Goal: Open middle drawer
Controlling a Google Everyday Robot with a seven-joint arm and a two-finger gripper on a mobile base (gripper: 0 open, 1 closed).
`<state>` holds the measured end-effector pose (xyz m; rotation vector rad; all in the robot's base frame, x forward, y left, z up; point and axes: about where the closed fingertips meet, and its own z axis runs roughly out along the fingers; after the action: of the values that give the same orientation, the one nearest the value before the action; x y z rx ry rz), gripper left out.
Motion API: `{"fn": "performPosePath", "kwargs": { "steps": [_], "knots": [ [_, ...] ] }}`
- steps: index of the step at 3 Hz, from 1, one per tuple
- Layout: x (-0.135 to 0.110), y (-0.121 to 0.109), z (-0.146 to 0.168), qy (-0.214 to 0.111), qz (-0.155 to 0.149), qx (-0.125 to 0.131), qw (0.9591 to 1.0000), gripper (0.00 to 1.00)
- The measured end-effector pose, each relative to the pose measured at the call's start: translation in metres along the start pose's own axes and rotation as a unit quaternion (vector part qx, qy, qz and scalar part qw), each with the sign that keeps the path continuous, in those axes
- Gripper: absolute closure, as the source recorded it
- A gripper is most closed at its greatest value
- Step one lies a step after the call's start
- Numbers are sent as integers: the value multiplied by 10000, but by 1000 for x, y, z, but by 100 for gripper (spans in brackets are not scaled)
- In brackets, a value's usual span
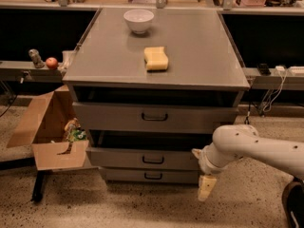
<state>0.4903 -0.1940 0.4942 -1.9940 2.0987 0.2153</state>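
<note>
The grey cabinet point(156, 77) has three drawers. The middle drawer point(118, 158) is a wide grey front of medium height, with a small dark loop handle point(153, 160) at its centre and a dark gap above it. The taller drawer point(109, 115) is above it and the slimmest drawer point(123, 175) is below. My gripper point(205, 186) hangs from the white arm point(256, 148) that comes in from the right. It is low at the right end of the middle and bottom drawers, well right of the handle, and holds nothing that I can see.
A white bowl point(138, 20) and a yellow sponge point(156, 59) sit on the cabinet top. An open cardboard box point(52, 132) with items stands at the cabinet's left. A ledge on the left carries a red apple point(52, 62). Cables hang at the right point(273, 91).
</note>
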Motion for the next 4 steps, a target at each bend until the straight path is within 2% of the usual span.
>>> {"fn": "performPosePath", "kwargs": {
  "steps": [1,2,3,4],
  "knots": [
    [5,-22,33,80,2,25,10000,0],
    [8,-36,51,116,37,24,9999,0],
    [11,-54,76,155,139,-70,9998,3],
    [11,-61,91,140,176,-172,9996,24]
  ]
}}
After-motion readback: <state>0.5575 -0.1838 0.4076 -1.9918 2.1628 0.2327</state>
